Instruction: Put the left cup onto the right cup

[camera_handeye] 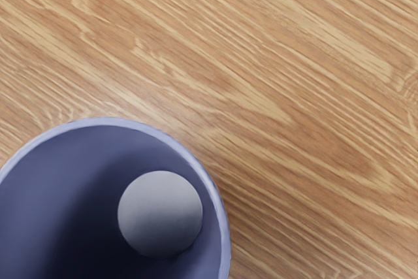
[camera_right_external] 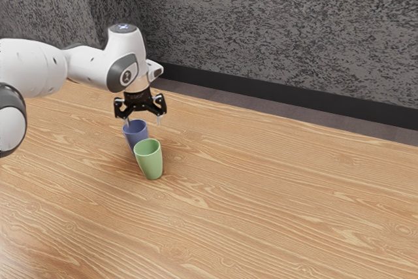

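Two cups stood upright on the table [camera_right_external: 274, 194], toward the exterior view's left. The far cup [camera_right_external: 135, 135] sat behind and slightly to that view's left of the near cup [camera_right_external: 149, 158]. The two were just beside each other, and contact between them could not be confirmed. The hand [camera_right_external: 140, 117] hung directly over the far cup, close above its rim, fingers spread apart. The arm entered from the exterior view's left. In the wrist view the far cup [camera_handeye: 59, 181] lay just under the hand, on the table [camera_handeye: 281, 63]. A wall [camera_right_external: 274, 24] stood behind the table's far edge.
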Robot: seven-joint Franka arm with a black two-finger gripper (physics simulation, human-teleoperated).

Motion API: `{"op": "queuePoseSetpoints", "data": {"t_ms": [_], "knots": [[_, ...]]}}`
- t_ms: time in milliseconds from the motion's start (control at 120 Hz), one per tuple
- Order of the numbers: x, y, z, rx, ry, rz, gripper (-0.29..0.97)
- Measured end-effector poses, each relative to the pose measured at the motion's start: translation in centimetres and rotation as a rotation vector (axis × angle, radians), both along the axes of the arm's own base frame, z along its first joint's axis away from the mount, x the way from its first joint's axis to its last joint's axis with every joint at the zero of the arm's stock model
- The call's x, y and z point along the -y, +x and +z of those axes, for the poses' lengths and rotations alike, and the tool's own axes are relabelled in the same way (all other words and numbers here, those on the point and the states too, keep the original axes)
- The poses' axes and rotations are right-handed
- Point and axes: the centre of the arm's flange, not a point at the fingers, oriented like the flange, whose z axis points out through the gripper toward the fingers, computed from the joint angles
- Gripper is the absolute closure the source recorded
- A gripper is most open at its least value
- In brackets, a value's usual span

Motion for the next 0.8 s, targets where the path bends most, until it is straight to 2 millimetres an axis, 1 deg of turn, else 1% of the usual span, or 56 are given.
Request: {"op": "queuePoseSetpoints", "data": {"t_ms": [100,292,800], "knots": [[-0.1,0.6,0.2,0.01,0.003,-0.001,0.0],[-0.2,1.0,-0.2,0.011,0.005,-0.002,0.0],[-0.2,1.1,-1.8,-0.01,0.0,-0.001,0.01]]}}
